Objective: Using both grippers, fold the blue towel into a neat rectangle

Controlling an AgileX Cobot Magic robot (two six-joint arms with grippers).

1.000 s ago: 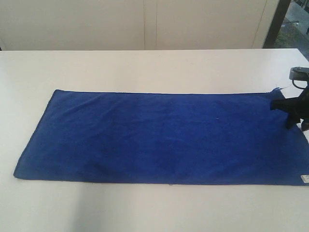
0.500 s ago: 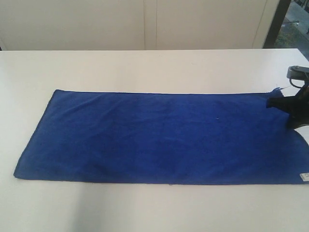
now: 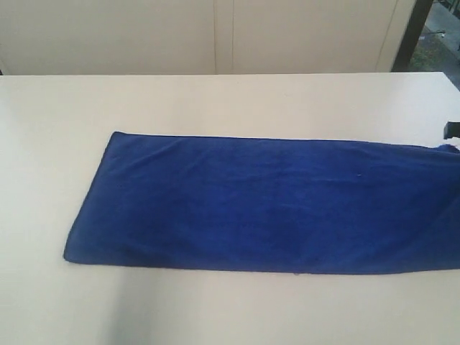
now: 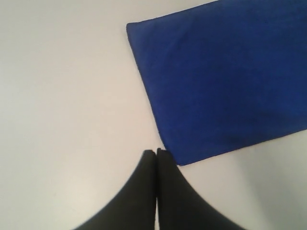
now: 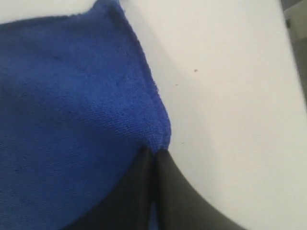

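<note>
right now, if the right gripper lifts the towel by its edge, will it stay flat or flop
Probably floppy: the towel lies flat with soft ripples and puckers at the right gripper pinching its edge. Likely light, being thin. It may slide on the smooth table.

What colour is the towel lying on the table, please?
The blue towel is a plain deep royal blue, seen best in the exterior view.
</note>
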